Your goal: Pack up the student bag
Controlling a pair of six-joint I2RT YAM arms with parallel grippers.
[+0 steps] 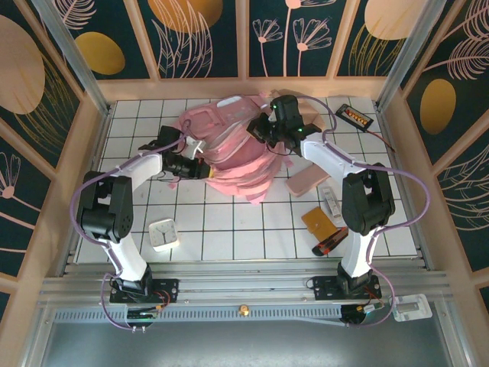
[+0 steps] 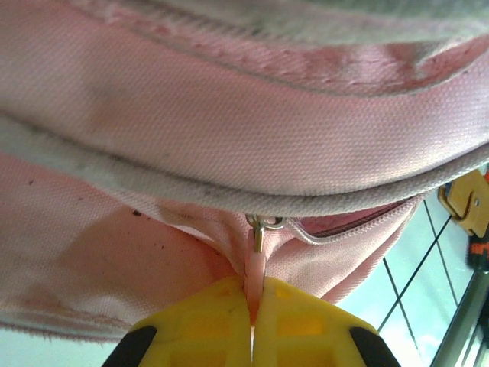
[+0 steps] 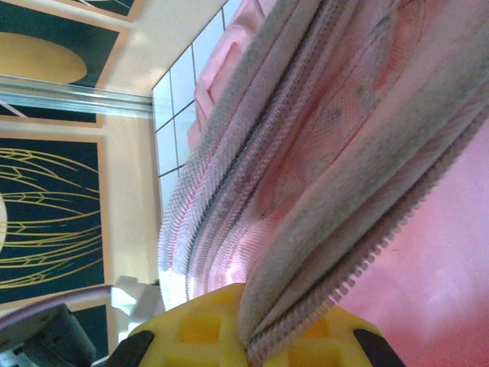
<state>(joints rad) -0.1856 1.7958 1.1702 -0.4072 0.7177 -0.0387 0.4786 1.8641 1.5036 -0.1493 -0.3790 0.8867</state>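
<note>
Two hands grip the pink student bag (image 1: 229,157) at the bench's (image 1: 229,229) far middle: left hand (image 2: 252,310) pinching its zipper pull (image 2: 257,264), right hand (image 3: 248,325) clamped on its zippered edge (image 3: 328,252).

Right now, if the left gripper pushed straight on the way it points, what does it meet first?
The student bag: the left gripper, jaws shut on the zipper pull, faces its pink fabric right beyond; depth unclear.
</note>
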